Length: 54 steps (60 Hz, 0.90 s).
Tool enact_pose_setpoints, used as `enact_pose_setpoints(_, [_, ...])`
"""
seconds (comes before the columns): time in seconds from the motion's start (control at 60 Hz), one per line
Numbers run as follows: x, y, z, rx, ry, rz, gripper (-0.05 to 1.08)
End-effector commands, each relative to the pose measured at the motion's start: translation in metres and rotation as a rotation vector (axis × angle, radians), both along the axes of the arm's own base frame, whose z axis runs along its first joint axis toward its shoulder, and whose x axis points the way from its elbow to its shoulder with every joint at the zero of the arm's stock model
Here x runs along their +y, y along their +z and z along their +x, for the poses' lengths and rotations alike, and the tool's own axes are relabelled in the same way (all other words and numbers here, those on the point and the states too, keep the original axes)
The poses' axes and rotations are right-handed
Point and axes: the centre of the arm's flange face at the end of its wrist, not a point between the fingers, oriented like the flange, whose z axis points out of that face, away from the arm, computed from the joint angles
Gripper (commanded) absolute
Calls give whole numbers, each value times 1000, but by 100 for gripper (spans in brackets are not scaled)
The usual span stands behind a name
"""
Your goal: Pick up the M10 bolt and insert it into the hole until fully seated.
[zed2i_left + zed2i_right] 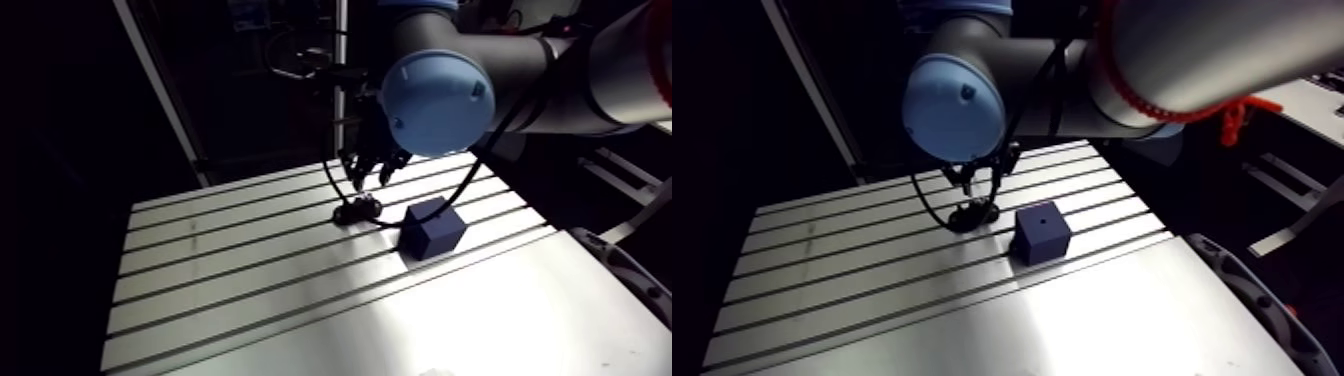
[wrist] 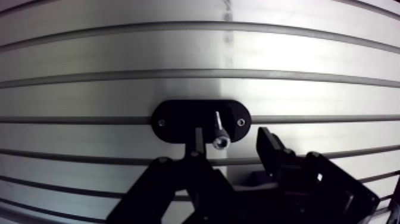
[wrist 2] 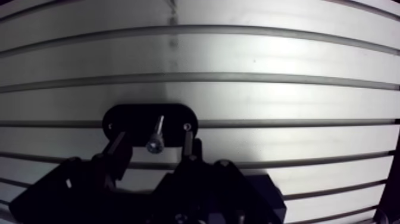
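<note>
The gripper (image 2: 233, 144) hovers above the holder (image 2: 178, 122) near the table's (image 1: 250, 290) far edge. Its fingers are spread, and the bolt (image 2: 218, 132) stands between them untouched. It should centre on the bolt, descend, pinch squarely and lift straight. The surface is slotted. The block (image 1: 1042, 235) sits apart toward the right edge, leaving room.
</note>
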Motion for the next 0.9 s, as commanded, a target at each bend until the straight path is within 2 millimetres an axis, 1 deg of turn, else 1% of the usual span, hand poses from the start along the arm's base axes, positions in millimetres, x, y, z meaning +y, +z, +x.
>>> enact_pose_setpoints(0.017, [0, -4, -1, -6, 1, -2, 44])
enact_pose_setpoints(0.9, [-2, -12, 4, -24, -1, -6, 44])
